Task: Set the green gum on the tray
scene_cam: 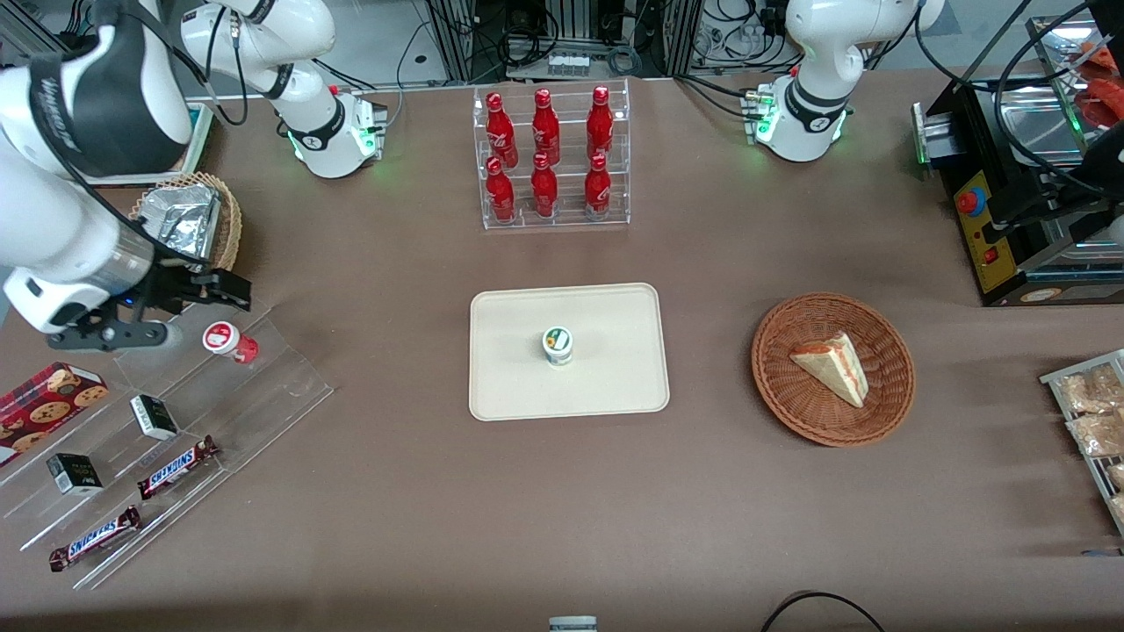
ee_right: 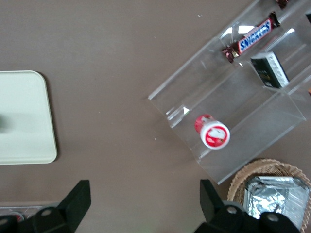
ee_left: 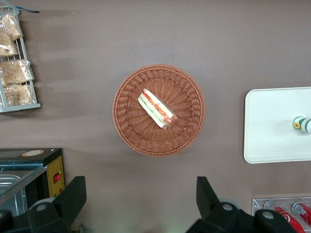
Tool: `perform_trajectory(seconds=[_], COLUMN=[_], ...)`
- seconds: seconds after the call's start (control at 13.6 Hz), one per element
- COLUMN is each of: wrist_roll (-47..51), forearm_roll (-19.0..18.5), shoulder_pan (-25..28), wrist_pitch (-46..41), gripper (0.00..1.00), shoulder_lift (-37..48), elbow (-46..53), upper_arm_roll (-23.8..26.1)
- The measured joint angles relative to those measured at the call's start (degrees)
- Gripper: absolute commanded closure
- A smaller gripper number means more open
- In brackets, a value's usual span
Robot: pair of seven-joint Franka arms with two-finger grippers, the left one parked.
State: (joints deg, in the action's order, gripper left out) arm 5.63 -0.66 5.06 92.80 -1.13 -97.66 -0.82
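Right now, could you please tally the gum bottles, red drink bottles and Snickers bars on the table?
Gum bottles: 2, the green gum on the tray and a red-lidded one
Red drink bottles: 6
Snickers bars: 2
Total: 10
The gripper, jaws open, hovers over the clear stand.

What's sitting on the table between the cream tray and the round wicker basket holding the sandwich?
Nothing: in the front view only bare brown tabletop separates the cream rectangular plastic tray from the round wicker basket. The end effector, open, hovers near the clear display stand.
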Motion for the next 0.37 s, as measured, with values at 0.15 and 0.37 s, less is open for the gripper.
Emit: perform_trajectory(seconds=[0.15, 0.37], wrist_roll=[-0.2, -0.2], forearm_roll=[0.0, 0.0], shoulder_pan=[-2.3, -3.5], wrist_pitch=[-2.4, -5.8], gripper=[0.0, 0.0], shoulder_lift=[1.9, 4.7], elbow=[-0.3, -0.3], upper_arm_roll=[0.8, 0.9])
